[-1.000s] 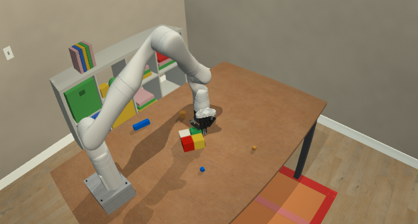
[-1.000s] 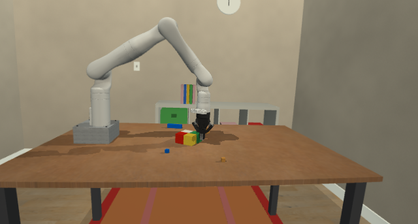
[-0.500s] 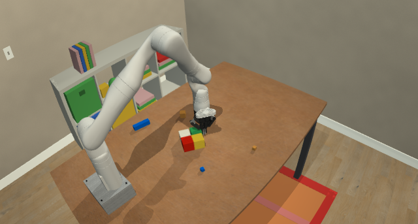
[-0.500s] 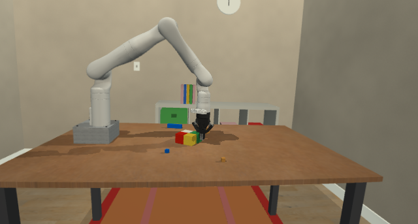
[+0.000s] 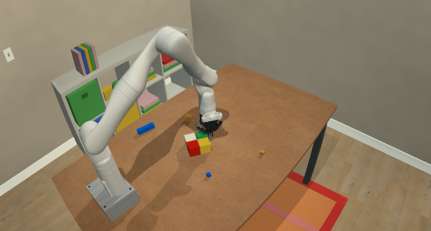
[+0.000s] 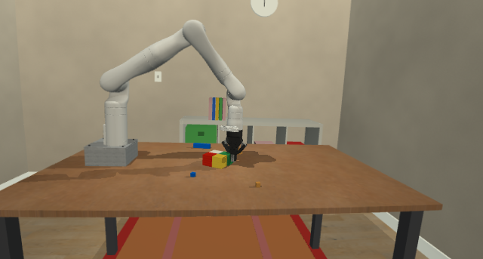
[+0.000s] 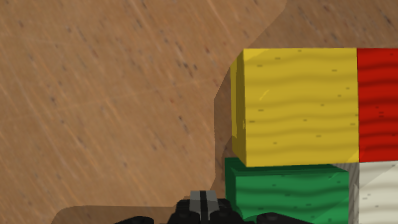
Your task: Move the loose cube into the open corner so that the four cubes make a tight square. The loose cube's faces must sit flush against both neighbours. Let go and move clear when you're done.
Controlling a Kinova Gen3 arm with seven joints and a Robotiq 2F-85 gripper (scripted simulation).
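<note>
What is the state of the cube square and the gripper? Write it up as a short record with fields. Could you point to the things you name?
loose cube: green (image 5: pixel 201 135) (image 6: pixel 229 158) (image 7: pixel 291 200), in the corner between yellow and white
green to white cube (image 5: pixel 190 137) (image 6: pixel 216 152) (image 7: pixel 377 192): narrow gap
green to yellow cube (image 5: pixel 205 146) (image 6: pixel 219 161) (image 7: pixel 300 107): contact unclear
red cube (image 5: pixel 193 148) (image 6: pixel 207 159) (image 7: pixel 378 105): diagonal from green
gripper (image 5: pixel 211 136) (image 6: pixel 233 159) (image 7: pixel 203 207): shut, empty, beside green's outer side
square: not yet tight

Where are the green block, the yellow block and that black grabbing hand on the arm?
Green block (image 5: pixel 201 135) (image 7: pixel 291 197): top and wrist views, its top face.
Yellow block (image 5: pixel 205 145) (image 7: pixel 301 106): top and wrist views, its top face.
Gripper (image 5: pixel 211 136) (image 6: pixel 234 159) (image 7: pixel 203 207): all three views, at its fingertips.
</note>
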